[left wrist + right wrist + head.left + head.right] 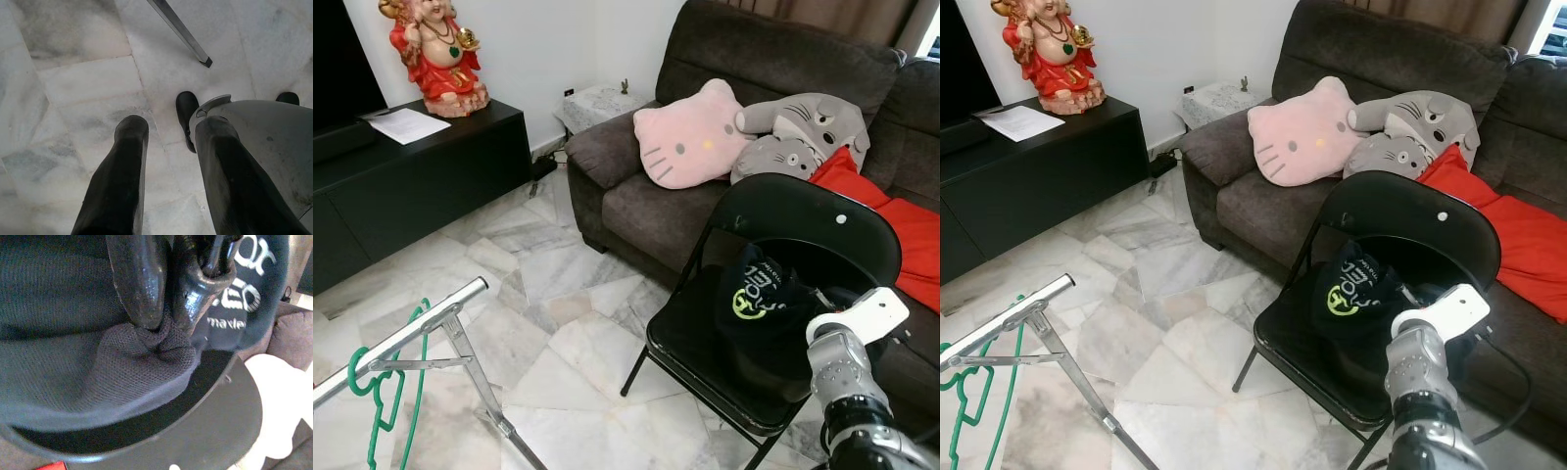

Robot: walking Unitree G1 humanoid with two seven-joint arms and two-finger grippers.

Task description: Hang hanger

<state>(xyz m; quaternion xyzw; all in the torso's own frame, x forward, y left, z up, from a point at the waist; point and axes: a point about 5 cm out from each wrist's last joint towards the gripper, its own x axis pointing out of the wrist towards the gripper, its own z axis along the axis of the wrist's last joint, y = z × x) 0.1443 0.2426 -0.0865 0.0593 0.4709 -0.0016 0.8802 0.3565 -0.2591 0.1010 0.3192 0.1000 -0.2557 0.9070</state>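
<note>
A green hanger (385,397) hangs by its hook from the silver rail of a metal rack (411,333) at the lower left. A black folding chair (803,211) stands at the right, with a dark shirt (759,294) bearing a green and white logo lying in a black tub on its seat. My right arm (847,362) reaches down to that seat. In the right wrist view my right gripper (166,320) is shut on a bunched fold of the dark shirt fabric (146,352). My left gripper (173,128) hangs open above the marble floor with nothing between its fingers.
A dark sofa (636,196) behind the chair holds a pink cat cushion (690,147), a grey plush (803,132) and a red cloth (901,225). A black cabinet (421,186) at the left carries a red figurine (435,54) and paper. A rack leg (181,32) crosses the floor.
</note>
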